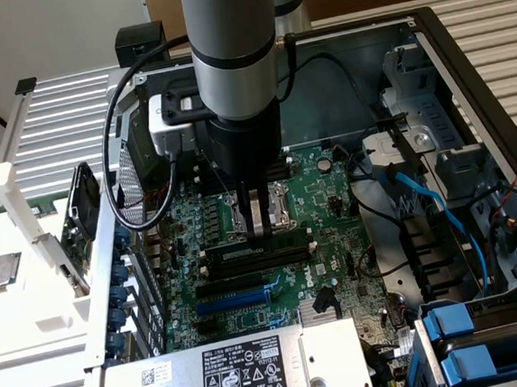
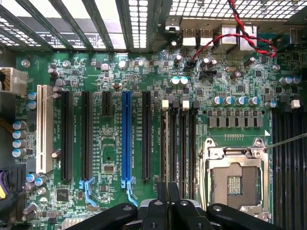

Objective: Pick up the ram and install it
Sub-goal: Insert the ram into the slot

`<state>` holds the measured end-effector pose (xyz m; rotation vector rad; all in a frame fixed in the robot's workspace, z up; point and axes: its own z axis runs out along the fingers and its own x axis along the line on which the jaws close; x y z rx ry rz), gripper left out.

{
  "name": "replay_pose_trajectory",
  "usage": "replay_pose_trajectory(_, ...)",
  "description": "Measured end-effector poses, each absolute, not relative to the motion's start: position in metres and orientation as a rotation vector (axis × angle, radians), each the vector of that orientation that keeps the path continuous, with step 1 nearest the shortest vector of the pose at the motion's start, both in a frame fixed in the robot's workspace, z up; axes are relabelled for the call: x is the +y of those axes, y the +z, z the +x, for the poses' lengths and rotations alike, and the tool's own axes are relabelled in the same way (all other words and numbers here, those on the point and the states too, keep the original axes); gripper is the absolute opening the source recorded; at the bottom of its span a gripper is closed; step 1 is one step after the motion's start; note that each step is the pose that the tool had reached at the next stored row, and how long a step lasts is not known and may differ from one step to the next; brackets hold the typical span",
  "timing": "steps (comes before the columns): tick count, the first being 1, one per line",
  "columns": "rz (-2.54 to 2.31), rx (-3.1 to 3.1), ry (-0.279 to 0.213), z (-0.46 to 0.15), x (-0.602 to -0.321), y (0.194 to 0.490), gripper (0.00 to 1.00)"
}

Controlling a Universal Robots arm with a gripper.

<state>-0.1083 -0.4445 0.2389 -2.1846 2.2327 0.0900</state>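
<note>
Open grey computer case (image 1: 426,32) on white slatted bench (image 1: 62,120), green motherboard (image 1: 327,201) inside. Black gripper (image 1: 258,231) pressed together over long black memory slots (image 1: 255,257), near silver processor socket (image 2: 235,165).

hand (image 1: 256,233) over memory slots (image 1: 255,257) | CPU socket (image 2: 237,179) just beside (motherboard (image 1: 330,232) in case (image 1: 355,58))
</note>
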Motion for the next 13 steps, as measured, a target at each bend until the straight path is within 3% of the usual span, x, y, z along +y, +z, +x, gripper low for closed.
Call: replay_pose_trajectory(13, -2.185, 2.233, 0.09, -0.1085, -0.4442, 0.2375, 0.12)
